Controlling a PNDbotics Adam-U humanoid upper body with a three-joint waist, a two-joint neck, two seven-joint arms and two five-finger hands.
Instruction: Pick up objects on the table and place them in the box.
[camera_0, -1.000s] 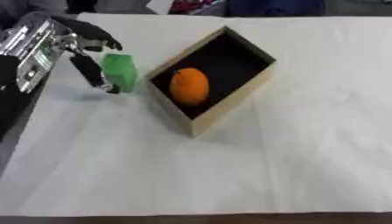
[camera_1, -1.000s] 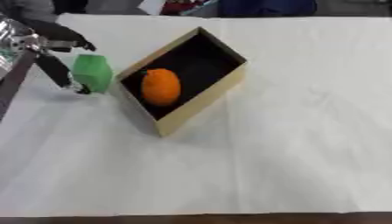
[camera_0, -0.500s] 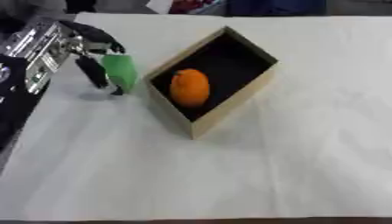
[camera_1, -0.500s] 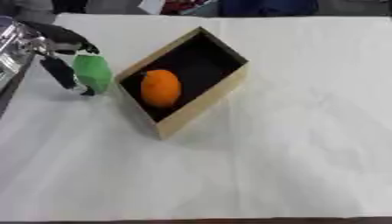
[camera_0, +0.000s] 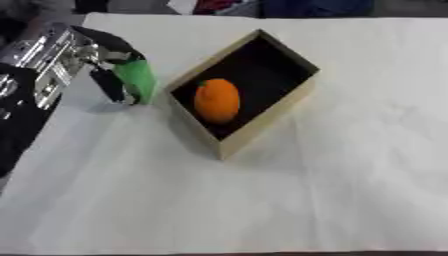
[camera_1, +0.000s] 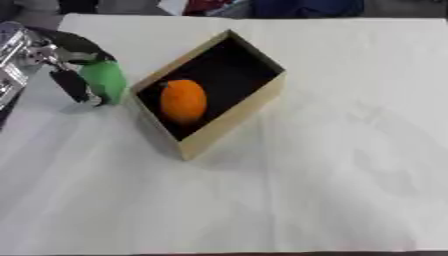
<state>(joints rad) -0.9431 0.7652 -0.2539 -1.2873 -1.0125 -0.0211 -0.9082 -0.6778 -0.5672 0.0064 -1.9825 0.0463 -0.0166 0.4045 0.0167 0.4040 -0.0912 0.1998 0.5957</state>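
Table near me: bare white table cloth (camera_0: 262, 200); I count no loose things on it at the front.
Box: one open cardboard box (camera_0: 262, 117), set cornerwise in the middle of the table, dark inside.
Orange thing: one orange fruit (camera_0: 216, 100) lying inside the box toward its near end; I take that part of the task as done.
Green thing: one green object (camera_0: 137, 81), just beside the box's left wall and not in it. Against the views of a second ago it sits about where it was, though I cannot see clearly whether it has left the cloth.
My left hand: my left hand (camera_0: 105, 65) has my fingers and thumb curled round the green object, one dark finger down its near side, another over its top.
What changed: over the last second my hand has edged rightward round the green object; the object, box and fruit have stayed put.
What it means: I judge the grasp is made and the carry is yet to begin; next comes lifting it over the left wall and letting go inside.
My right hand: not in either view.
Count: one box, one fruit, one green object, one hand showing.
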